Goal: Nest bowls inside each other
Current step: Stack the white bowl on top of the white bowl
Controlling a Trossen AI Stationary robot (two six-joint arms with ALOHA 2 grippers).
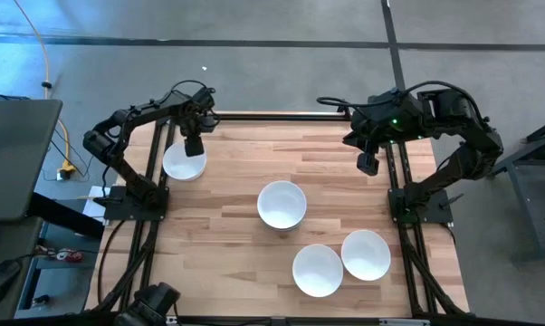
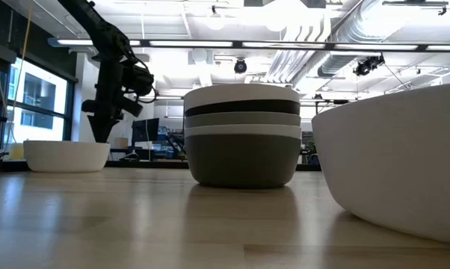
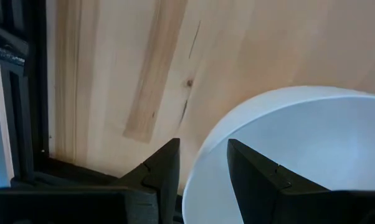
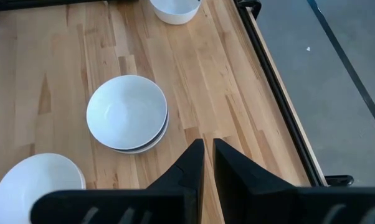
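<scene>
Left gripper (image 1: 193,148) straddles white bowl's (image 1: 184,163) rim, pointing down.

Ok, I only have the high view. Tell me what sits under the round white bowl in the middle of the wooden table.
Observer: In the low view, that round white bowl tops a nested stack. Below it are a black bowl, a light grey bowl, another white one, and a darker grey bowl at the bottom.
Operator: Now report the left gripper's fingers.
Observer: In the left wrist view, the left gripper is open astride the rim of the lone white bowl, one finger inside and one outside.
</scene>
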